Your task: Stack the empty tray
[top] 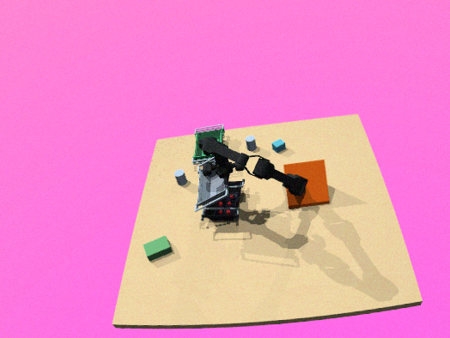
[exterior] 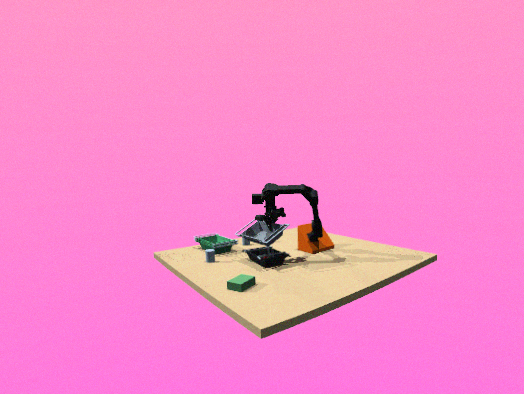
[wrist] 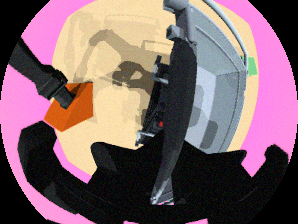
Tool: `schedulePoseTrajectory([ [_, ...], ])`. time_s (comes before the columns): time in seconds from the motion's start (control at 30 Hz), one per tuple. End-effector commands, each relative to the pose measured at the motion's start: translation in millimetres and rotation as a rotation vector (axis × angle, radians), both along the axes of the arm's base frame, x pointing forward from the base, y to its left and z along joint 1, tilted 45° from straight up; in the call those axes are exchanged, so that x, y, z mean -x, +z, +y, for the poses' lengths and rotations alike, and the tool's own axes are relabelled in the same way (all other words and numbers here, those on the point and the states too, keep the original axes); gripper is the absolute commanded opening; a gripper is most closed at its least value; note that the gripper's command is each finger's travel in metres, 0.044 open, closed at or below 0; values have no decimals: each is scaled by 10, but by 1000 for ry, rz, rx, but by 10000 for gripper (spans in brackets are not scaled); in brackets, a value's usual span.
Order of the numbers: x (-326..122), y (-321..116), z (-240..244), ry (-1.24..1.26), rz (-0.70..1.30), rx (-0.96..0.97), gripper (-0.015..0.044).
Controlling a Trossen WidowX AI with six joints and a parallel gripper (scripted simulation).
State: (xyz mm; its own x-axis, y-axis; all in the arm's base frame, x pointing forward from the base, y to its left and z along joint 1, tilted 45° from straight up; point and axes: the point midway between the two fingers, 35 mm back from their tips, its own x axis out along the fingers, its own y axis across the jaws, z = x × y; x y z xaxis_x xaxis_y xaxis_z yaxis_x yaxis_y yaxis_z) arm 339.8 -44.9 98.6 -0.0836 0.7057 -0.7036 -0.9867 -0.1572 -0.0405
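Observation:
The black tray point(top: 221, 216) point(exterior: 268, 259) point(wrist: 152, 109) stands on the table with red blocks point(top: 228, 203) point(wrist: 160, 124) inside. One wire bar point(top: 221, 209) crosses its top near the front end; its far-end bar is partly hidden, and I cannot tell exactly how it lies. My gripper point(top: 225, 178) point(exterior: 270, 222) point(wrist: 165, 133) is shut on a long side wall of the empty grey tray point(top: 211, 184) point(exterior: 262, 233) point(wrist: 227, 95). The grey tray hangs tilted above the black tray, offset to its back left in the top view, touching nothing below. Its own bars stick out at its ends.
A green tray point(exterior: 216, 243) stands at the back left. Grey cylinders point(top: 180, 177) point(top: 251, 142) point(exterior: 210, 255), a blue block point(top: 278, 146), a green block point(top: 157, 248) point(exterior: 241, 282) point(wrist: 251, 66) and a large orange block point(top: 315, 180) point(exterior: 306, 241) point(wrist: 82, 107) stand around.

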Motion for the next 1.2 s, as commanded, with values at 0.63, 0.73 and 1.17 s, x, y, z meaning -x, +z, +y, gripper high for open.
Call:
schedulePoseTrajectory([
  [0.63,-25,-79,-154,-15,-8,0,0],
  [0.73,-26,-101,-133,-19,-2,1,0],
  [1.17,-25,-254,15,-50,35,7,0],
])
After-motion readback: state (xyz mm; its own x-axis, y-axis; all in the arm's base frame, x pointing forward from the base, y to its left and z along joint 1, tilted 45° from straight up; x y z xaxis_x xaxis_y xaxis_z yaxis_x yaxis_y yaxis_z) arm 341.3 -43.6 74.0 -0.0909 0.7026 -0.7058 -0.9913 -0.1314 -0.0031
